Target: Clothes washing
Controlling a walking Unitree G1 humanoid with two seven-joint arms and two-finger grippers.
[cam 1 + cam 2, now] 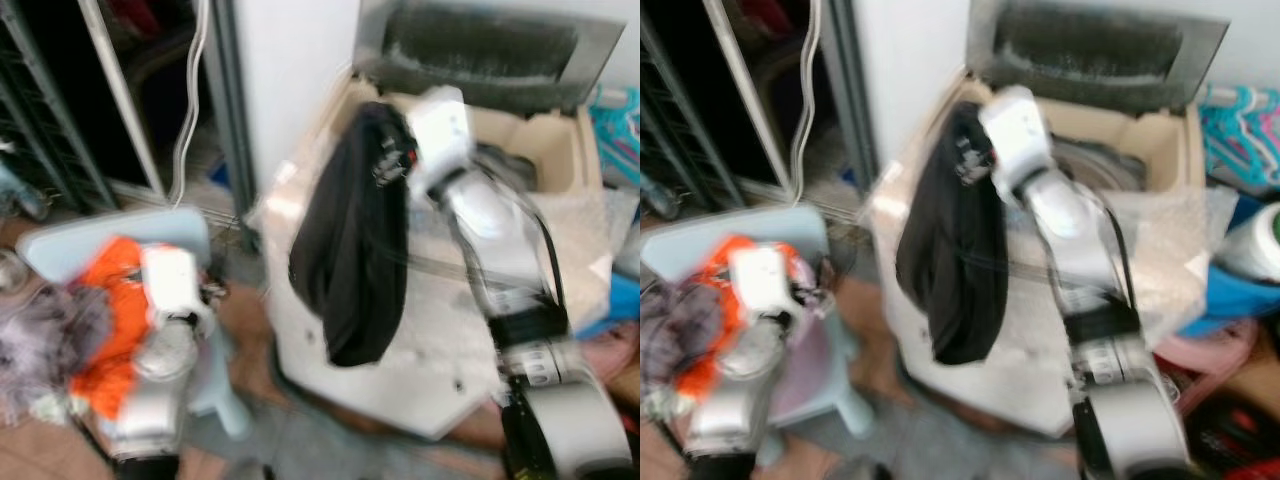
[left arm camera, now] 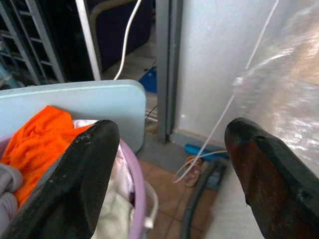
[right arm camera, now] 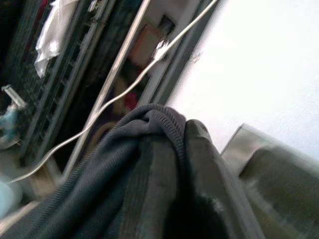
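Note:
A long black garment (image 1: 352,250) hangs from my right gripper (image 1: 392,158), which is shut on its top edge just above the front left corner of the top-loading washing machine (image 1: 400,370). The machine's lid (image 1: 480,50) stands open behind. In the right wrist view the dark ribbed fabric (image 3: 149,189) covers the fingers. My left gripper (image 2: 169,169) is open, its fingers (image 2: 84,174) held over a lilac basket (image 2: 139,194) with orange clothing (image 1: 105,320) and pale clothes in it. The basket sits on a light blue chair (image 1: 120,235).
A white cable (image 1: 190,90) hangs by a grey door frame (image 1: 228,110) left of the machine. Dark metal racks (image 1: 50,120) stand at far left. Clear plastic wrap (image 1: 580,240) covers the machine's right side; coloured hangers (image 1: 1240,125) and bags crowd the right.

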